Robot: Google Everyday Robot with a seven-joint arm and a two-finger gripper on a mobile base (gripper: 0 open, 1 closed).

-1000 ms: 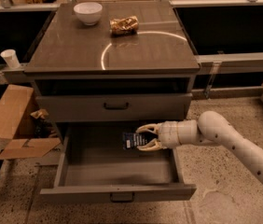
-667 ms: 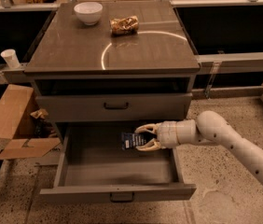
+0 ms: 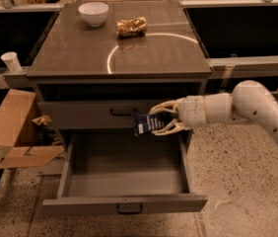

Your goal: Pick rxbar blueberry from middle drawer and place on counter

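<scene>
Standing by the cabinet: the claw (image 3: 155, 121) is clamped on the rxbar blueberry (image 3: 143, 124), fingers above & below the wrapper, arm coming in from 3 o'clock. A sec ago the bar hung low over the back of the middle drawer (image 3: 124, 180). Now it's up and clear of it, level w/ the closed drawer front (image 3: 87, 115) above, and slightly to the right. So the pick looks done, and the lift is underway. The drawer is still pulled out and nothing shows on its grey floor.

The bar isn't at worktop (image 3: 75, 53) height yet. The edge sits at 12 o'clock from the claw, so I'd say it needs more rise, then a reach in over the lip.

On the worktop: white bowl (image 3: 93, 13) toward 11 o'clock, crinkly snack bag (image 3: 131, 26) near 12. The front half, approx. where the light arc curves, looks free for a drop. Main risk imo: clipping the overhanging edge on the way up.
</scene>
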